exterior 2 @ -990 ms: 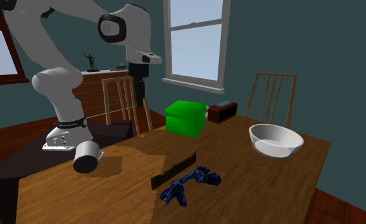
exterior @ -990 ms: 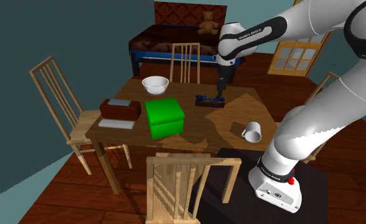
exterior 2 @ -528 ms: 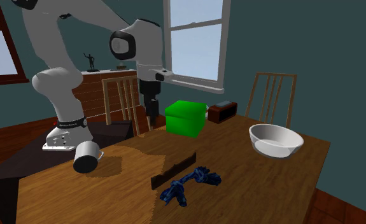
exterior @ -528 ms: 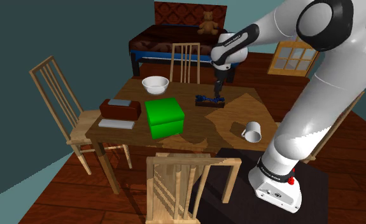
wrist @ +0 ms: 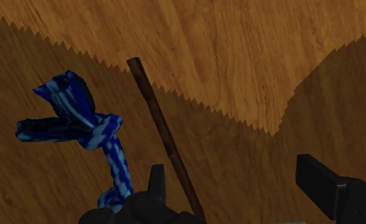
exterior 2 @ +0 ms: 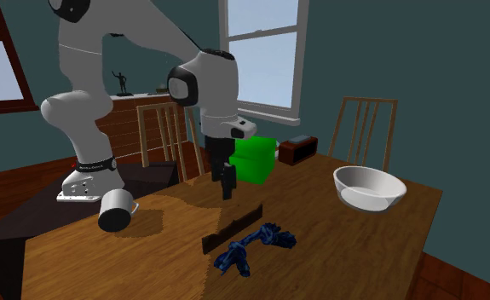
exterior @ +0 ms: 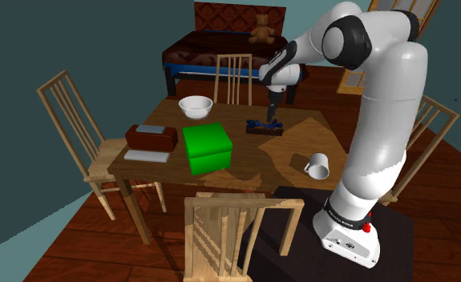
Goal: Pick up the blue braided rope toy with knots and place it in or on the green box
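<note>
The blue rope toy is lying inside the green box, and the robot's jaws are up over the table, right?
One bit is wrong. The blue braided rope toy with knots lies on the brown wooden table, not inside the green box, which stands apart from it. The second exterior view shows this. The robot's jaws are up over the table, open.

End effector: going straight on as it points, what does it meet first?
The end effector would probably meet bare table between its open fingers; one finger could graze the dark strip or blue rope toy. Depth is unclear.
</note>
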